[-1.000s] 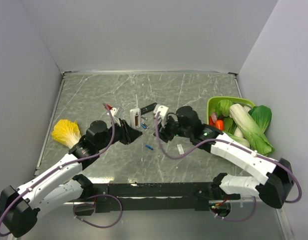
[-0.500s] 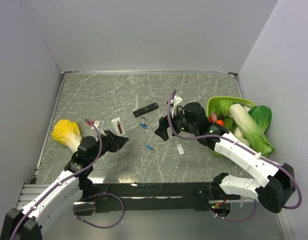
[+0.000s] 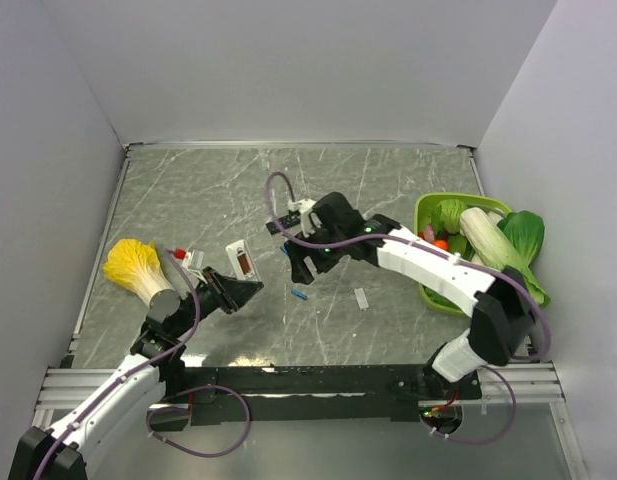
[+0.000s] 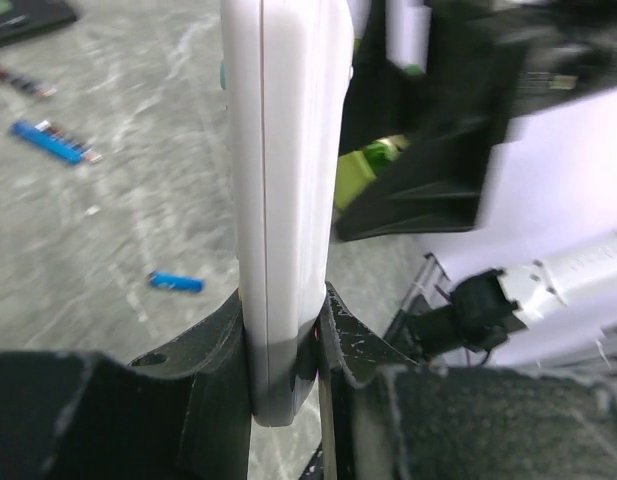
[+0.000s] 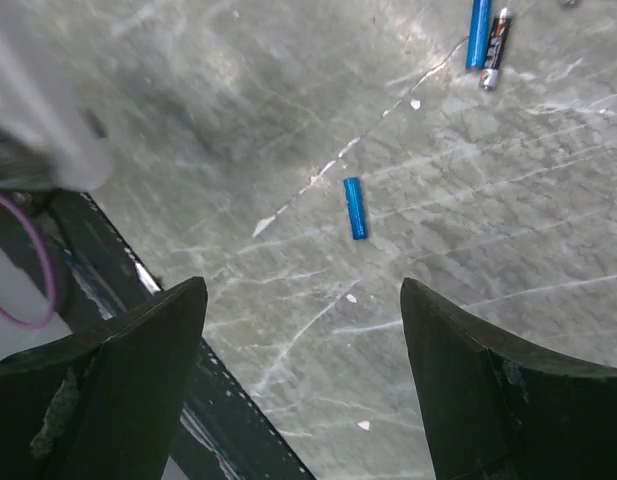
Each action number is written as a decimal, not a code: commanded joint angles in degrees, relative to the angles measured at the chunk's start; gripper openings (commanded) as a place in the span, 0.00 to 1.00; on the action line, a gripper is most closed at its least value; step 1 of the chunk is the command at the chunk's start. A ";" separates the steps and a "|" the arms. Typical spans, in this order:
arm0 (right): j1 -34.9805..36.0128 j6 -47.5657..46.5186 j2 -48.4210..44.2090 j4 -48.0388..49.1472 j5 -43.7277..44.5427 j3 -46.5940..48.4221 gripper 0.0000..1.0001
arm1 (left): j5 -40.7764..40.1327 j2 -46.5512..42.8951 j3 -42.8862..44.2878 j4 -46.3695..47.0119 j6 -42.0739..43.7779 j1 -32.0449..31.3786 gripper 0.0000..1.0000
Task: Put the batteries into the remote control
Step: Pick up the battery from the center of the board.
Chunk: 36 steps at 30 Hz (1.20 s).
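Observation:
My left gripper is shut on the white remote control and holds it off the table at the left. In the left wrist view the remote stands edge-on between the jaws. My right gripper is open and empty above the table's middle. One blue battery lies just below it and shows ahead of the open fingers in the right wrist view. A second blue battery lies farther off beside a dark cell.
A black remote lies behind my right arm. A small white strip lies right of the battery. A green basket of vegetables stands at the right. A yellow cabbage lies at the left.
My right arm has swung left, and its open gripper is now over the batteries. My left arm has stayed at the near left after pulling back, still holding the remote.

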 commanded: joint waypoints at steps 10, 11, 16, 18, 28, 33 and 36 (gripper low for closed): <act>7.67 -4.06 17.44 -11.32 13.19 14.44 0.68 | 7.30 1.84 -1.78 11.87 1.29 0.40 0.01; 8.11 -4.15 17.88 -11.41 13.19 14.61 0.66 | 6.86 1.22 -1.69 10.22 1.46 0.40 0.01; 9.16 -4.50 21.39 -11.67 11.52 15.23 0.54 | 3.96 -5.28 -1.51 4.14 2.25 0.40 0.01; 9.78 -4.42 22.45 -11.76 11.43 15.40 0.50 | 3.16 -6.77 -1.43 2.39 2.34 0.40 0.01; 10.75 -4.77 29.05 -12.55 16.61 19.62 0.43 | 3.87 -5.20 -0.72 2.64 2.87 0.40 0.01; 10.66 -4.86 30.19 -12.81 17.50 19.98 0.41 | 4.04 -3.97 -0.37 2.73 3.13 0.40 0.01; 10.66 -4.86 30.37 -12.90 17.50 19.45 0.41 | 4.48 -3.09 -0.28 3.17 3.31 0.40 0.01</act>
